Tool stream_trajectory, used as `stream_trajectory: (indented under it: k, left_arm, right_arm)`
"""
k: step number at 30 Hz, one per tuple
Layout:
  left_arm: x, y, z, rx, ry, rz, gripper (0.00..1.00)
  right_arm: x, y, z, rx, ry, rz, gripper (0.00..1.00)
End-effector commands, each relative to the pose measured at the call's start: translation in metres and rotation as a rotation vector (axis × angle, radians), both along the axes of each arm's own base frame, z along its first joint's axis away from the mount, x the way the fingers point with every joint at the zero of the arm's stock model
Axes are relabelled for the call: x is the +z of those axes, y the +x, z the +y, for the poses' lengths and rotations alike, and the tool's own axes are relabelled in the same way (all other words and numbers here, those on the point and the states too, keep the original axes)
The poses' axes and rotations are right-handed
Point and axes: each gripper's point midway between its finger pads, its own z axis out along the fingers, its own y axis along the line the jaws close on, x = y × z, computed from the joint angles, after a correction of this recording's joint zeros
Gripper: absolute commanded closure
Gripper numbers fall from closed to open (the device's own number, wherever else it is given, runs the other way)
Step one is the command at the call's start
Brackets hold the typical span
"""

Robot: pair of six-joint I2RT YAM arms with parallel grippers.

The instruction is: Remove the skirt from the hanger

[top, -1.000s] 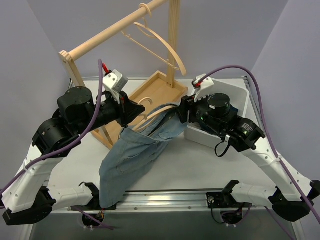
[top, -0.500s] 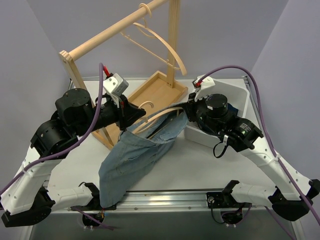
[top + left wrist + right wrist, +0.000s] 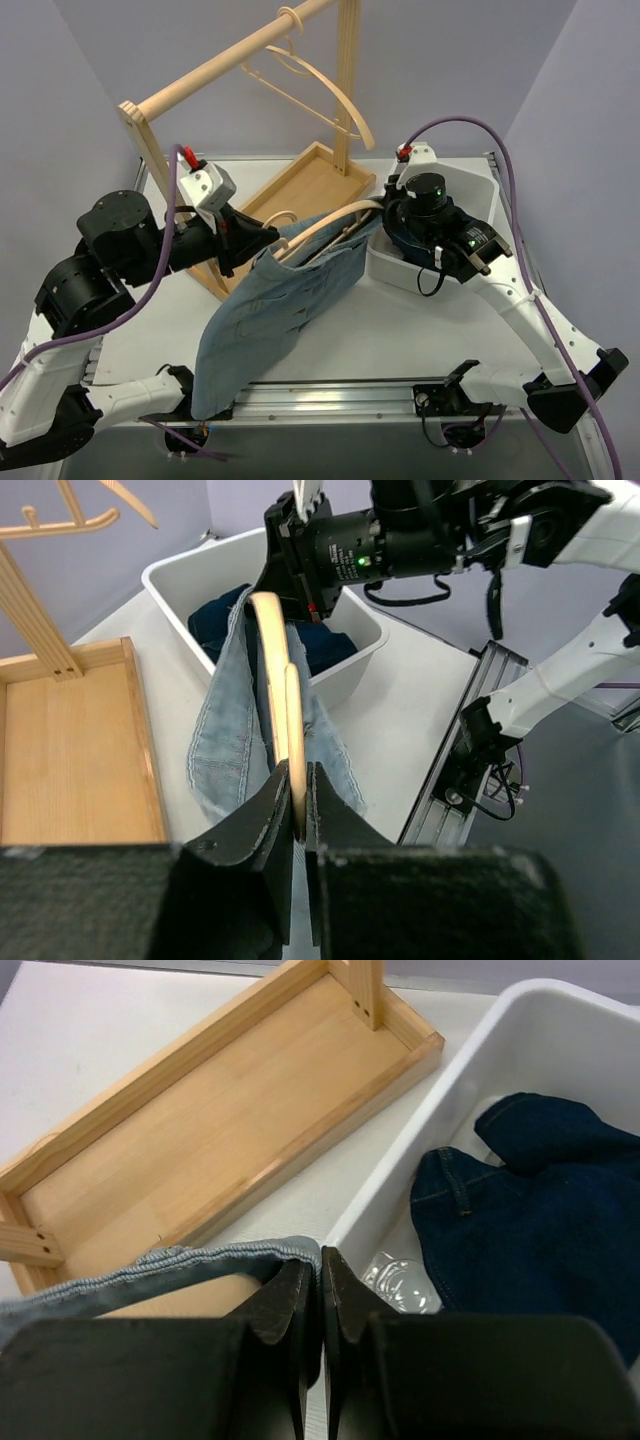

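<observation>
A light blue denim skirt (image 3: pixel 265 310) hangs from a pale wooden hanger (image 3: pixel 320 228) held above the table. My left gripper (image 3: pixel 262 240) is shut on the hanger's bar (image 3: pixel 280 700), seen lengthwise between the black fingers in the left wrist view. My right gripper (image 3: pixel 385 215) is shut on the skirt's waistband edge (image 3: pixel 230 1258) at the hanger's far end, over the near rim of the white bin (image 3: pixel 420 1150). The skirt's hem drapes over the table's front edge.
A wooden clothes rack (image 3: pixel 230 60) with a tray base (image 3: pixel 310 180) stands at the back; another empty hanger (image 3: pixel 330 95) hangs on it. The white bin (image 3: pixel 470 195) at right holds dark blue denim (image 3: pixel 530 1210) and clear plastic (image 3: pixel 400 1275).
Both arms drew apart: my left gripper pulled the hanger left, my right gripper pulled the waistband right and back toward the bin. The skirt is stretched flatter along the hanger.
</observation>
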Motion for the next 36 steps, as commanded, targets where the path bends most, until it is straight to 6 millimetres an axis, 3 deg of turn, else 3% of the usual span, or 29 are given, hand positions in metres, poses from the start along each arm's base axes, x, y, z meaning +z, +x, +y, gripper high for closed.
stream_trajectory:
  k: [1,9,14,18,24,29,36]
  left_arm:
    - [0.061,-0.032,0.022,-0.056,-0.154,-0.134,0.98]
    - [0.072,-0.031,0.032,-0.008,-0.215,-0.155,0.98]
    - [0.081,-0.014,0.041,0.114,-0.323,-0.147,0.98]
    - [0.07,0.016,0.042,0.252,-0.369,-0.103,0.98]
    - [0.074,0.04,0.022,0.283,-0.464,-0.083,0.98]
    - [0.082,0.049,-0.002,0.228,-0.479,-0.078,0.98]
    - [0.098,0.044,0.003,0.219,-0.471,-0.137,0.98]
  right_arm:
    - [-0.005,0.007,-0.025,-0.081,0.002,0.0,1.0]
    - [-0.02,-0.002,-0.01,0.008,0.057,0.022,1.0]
    - [-0.007,-0.019,0.004,0.095,0.154,0.002,1.0]
    - [0.018,-0.046,0.016,0.208,0.273,-0.044,1.0]
    - [0.037,-0.077,0.029,0.325,0.381,-0.061,1.0]
    - [0.027,-0.086,0.037,0.341,0.379,-0.037,1.0]
    - [0.04,-0.094,0.035,0.319,0.382,-0.074,1.0]
